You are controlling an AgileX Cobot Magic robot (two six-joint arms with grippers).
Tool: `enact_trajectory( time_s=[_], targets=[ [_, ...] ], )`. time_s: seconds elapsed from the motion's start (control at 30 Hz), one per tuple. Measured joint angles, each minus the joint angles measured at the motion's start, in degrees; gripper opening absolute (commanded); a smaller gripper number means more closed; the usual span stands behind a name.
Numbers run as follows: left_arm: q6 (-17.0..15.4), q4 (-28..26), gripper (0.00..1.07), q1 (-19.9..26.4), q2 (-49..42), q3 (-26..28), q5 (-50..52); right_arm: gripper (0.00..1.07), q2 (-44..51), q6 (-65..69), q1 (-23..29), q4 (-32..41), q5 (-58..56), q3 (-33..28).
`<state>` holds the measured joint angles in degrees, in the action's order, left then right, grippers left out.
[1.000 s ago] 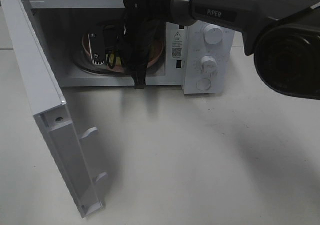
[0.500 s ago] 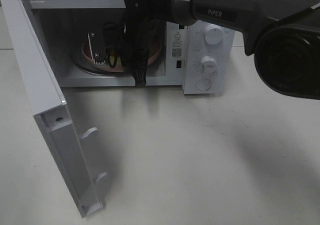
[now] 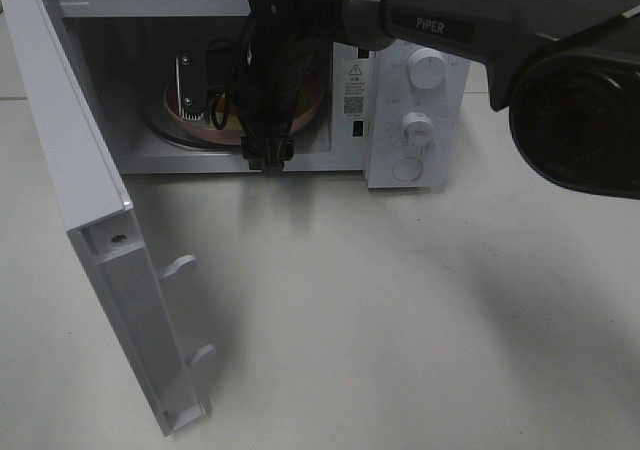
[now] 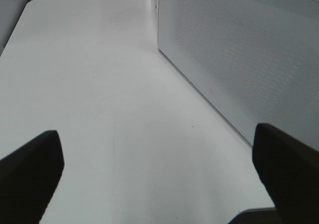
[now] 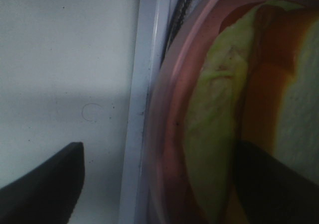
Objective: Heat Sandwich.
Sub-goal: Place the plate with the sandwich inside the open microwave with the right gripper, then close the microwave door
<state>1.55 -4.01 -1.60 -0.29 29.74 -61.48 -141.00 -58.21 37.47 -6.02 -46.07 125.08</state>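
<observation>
Inside the open microwave (image 3: 415,80) lies the round pink plate (image 3: 190,120), seen close in the right wrist view as a pink rim (image 5: 164,134). The sandwich (image 5: 214,109) rests on it, showing yellow-green filling beside pale bread. My right gripper (image 5: 159,184) reaches into the cavity (image 3: 228,125) and stands open. One finger (image 5: 45,184) is outside the plate's rim over the table. The other finger (image 5: 269,184) is over the plate by the sandwich. Out of the high view, my left gripper (image 4: 159,179) hangs open over bare table, holding nothing.
The microwave door (image 3: 90,200) swings out to the left, toward the table's front. Two dials and a button sit on the panel at the right. The microwave's open door stands close beside my left gripper. The white tabletop (image 3: 400,310) lies in front.
My right gripper has gone from shut to open, with a finger on each side of the plate's rim. The plate with the sandwich stays in the microwave. The left arm has not moved.
</observation>
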Motion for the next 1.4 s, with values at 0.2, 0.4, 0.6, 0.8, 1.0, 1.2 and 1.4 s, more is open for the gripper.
enact_trajectory(
  time_s=[0.2, 0.4, 0.6, 0.8, 1.0, 1.2, 1.4],
  targets=[
    [0.00, 0.00, 0.98, 0.00, 0.00, 0.00, 0.00, 0.79, 0.00, 0.34, 0.00, 0.06, 0.00, 0.00],
    [0.00, 0.00, 0.98, 0.00, 0.00, 0.00, 0.00, 0.77, 0.00, 1.60, 0.00, 0.06, 0.00, 0.00],
    [0.00, 0.00, 0.98, 0.00, 0.00, 0.00, 0.00, 0.76, 1.78, 2.01, 0.00, -0.23, 2.52, -3.84],
    [0.00, 0.00, 0.98, 0.00, 0.00, 0.00, 0.00, 0.76, 5.04, 2.69, 0.00, -0.86, 5.56, -8.42],
    [0.00, 0.00, 0.98, 0.00, 0.00, 0.00, 0.00, 0.76, 7.28, 3.50, 0.00, -1.66, 7.85, -12.26],
    [0.00, 0.00, 0.98, 0.00, 0.00, 0.00, 0.00, 0.76, 10.83, 4.64, 0.00, -1.72, 12.26, -18.96],
    [0.00, 0.00, 0.98, 0.00, 0.00, 0.00, 0.00, 0.76, 14.67, 6.07, 0.00, -1.72, 15.41, -24.81]
  ],
)
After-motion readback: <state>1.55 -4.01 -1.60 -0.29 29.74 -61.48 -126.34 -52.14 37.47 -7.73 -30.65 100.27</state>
